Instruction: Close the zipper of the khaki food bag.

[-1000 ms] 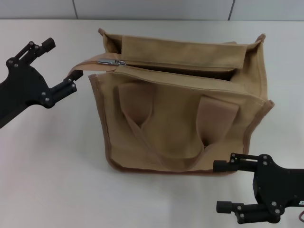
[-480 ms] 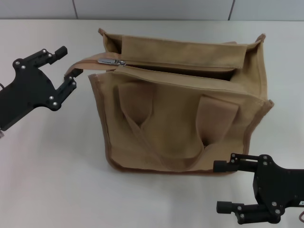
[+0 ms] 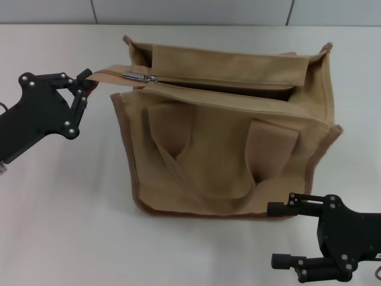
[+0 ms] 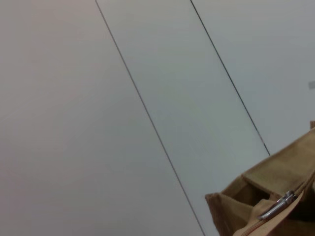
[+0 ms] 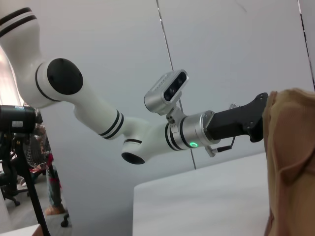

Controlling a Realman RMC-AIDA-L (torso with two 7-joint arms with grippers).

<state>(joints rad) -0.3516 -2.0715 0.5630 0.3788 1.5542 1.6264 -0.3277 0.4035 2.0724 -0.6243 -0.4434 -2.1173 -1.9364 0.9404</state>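
Head view: bag (image 3: 232, 128) stands upright mid-table (image 3: 65, 196), handles (image 3: 229, 167) hanging flat on the near face. Top mostly open, dark gap running from centre toward 3 o'clock. Zipper (image 3: 178, 83) runs along the top edge; silver slider (image 3: 138, 77) sits at the 9 o'clock end of the line, near the bag's far-left corner. Khaki zip tail (image 3: 102, 75) sticks out past that corner toward 9 o'clock.

Left gripper (image 3: 82, 83) at 9 o'clock of the bag, level with the top edge, jaws closing on the end of the zip tail, not yet pinching it. Its black body slopes off toward 8 o'clock.

Right gripper (image 3: 277, 233) at 5 o'clock of the bag, low at the near edge of the view, just off the bag's bottom corner, not touching. Jaws spread, nothing between them, pointing toward 9 o'clock.

Left wrist view: only a bag corner (image 4: 268, 204) and the slider (image 4: 276, 206) show, against grey wall panels (image 4: 147, 98). Own fingers not seen.

Right wrist view: bag side (image 5: 290, 157) fills one edge; left arm (image 5: 147, 132) reaches to it, its black end against the fabric. Tripod (image 5: 22, 147) and a chair in the background.
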